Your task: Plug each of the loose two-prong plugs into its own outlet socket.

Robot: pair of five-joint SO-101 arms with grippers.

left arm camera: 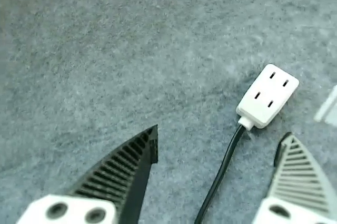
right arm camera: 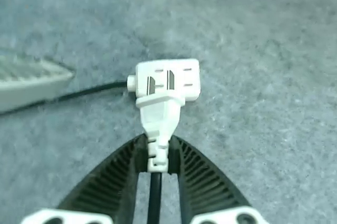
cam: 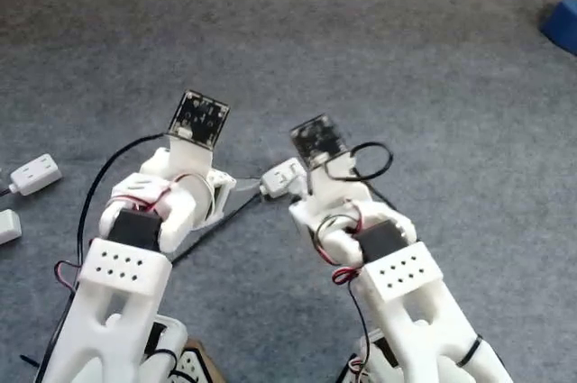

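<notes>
A white outlet socket (right arm camera: 169, 78) on a black cord lies on the grey carpet between the two arms (cam: 281, 176). My right gripper (right arm camera: 157, 155) is shut on a white two-prong plug (right arm camera: 158, 118), whose prongs point at the socket's face just in front of it. In the left wrist view the same socket (left arm camera: 267, 96) shows four bare slots. My left gripper (left arm camera: 220, 133) stands open close beside the socket, with nothing between its fingers. One left finger (right arm camera: 31, 84) shows in the right wrist view.
A second white socket (cam: 34, 173) and another white piece (cam: 7, 225) lie at the far left edge of the carpet. A blue object (cam: 563, 27) sits at the far right. The black cord (cam: 221, 216) runs back under the left arm.
</notes>
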